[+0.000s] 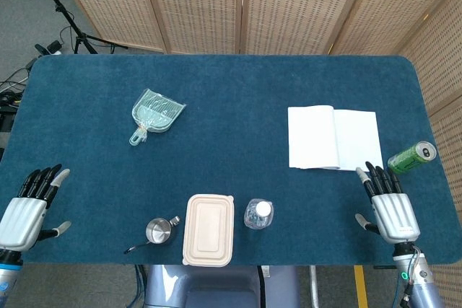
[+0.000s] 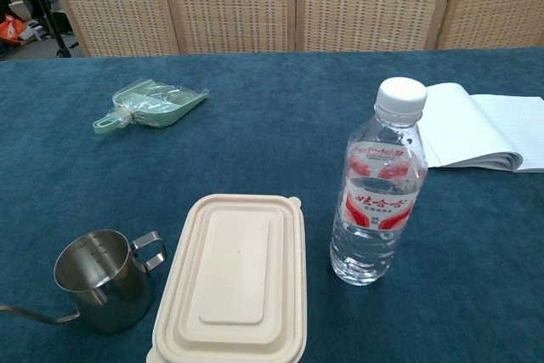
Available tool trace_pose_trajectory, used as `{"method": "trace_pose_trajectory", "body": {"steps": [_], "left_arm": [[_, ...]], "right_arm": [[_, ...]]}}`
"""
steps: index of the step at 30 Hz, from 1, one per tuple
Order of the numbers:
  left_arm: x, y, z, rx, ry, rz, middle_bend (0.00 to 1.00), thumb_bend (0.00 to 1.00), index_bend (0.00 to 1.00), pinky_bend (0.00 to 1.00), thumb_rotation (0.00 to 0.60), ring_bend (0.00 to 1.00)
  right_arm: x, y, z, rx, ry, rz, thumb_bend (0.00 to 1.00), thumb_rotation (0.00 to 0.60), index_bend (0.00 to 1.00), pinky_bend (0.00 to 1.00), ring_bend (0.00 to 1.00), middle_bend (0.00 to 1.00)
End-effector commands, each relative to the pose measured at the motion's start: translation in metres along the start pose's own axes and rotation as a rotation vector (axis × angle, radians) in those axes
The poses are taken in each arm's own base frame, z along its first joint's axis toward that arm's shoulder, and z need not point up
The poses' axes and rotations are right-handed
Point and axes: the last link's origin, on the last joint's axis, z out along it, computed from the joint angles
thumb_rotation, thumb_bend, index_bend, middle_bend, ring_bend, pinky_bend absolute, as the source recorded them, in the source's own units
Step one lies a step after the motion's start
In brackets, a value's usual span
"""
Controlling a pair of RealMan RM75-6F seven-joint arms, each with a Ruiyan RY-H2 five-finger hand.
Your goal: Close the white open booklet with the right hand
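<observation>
The white booklet [image 1: 334, 138] lies open and flat on the blue table, right of centre; the chest view shows it as booklet [image 2: 480, 129] at the right edge. My right hand [image 1: 390, 207] hovers just below the booklet's lower right corner, fingers spread and pointing toward it, holding nothing. My left hand [image 1: 27, 207] hovers at the table's near left corner, fingers apart and empty. Neither hand shows in the chest view.
A green can [image 1: 411, 157] stands upright just right of the right hand's fingertips. A water bottle [image 1: 258, 214], a beige lunch box [image 1: 208, 229] and a small steel cup [image 1: 157, 231] stand along the front edge. A pale green dustpan [image 1: 154, 114] lies at left.
</observation>
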Motion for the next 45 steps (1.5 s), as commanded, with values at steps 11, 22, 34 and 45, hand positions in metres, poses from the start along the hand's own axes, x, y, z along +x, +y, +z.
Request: {"method": "trace_pose_trajectory", "body": {"steps": [11,22,34,45], "left_arm": [[0.001,-0.001,0.0,-0.005,-0.003,-0.02,0.0,0.1,0.0,0.0,0.6,0.0],[0.002,-0.001,0.0,-0.009,-0.005,-0.033,0.0,0.1,0.0,0.0,0.6,0.0],[0.0,0.0,0.001,-0.014,-0.009,-0.036,0.0,0.1,0.0,0.0,0.6,0.0],[-0.002,0.0,0.003,-0.011,-0.016,-0.034,0.0,0.1,0.0,0.0,0.6,0.0]], "right_arm": [[-0.025,-0.05,0.064,-0.023,-0.082,0.016,0.23,0.6,0.0,0.0,0.0,0.0],[-0.034,-0.085,0.094,-0.018,-0.06,0.017,0.23,0.6,0.0,0.0,0.0,0.0],[-0.043,-0.102,0.111,-0.005,-0.079,0.024,0.23,0.6,0.0,0.0,0.0,0.0],[-0.056,-0.098,0.133,-0.032,-0.106,0.025,0.23,0.6,0.0,0.0,0.0,0.0]]}}
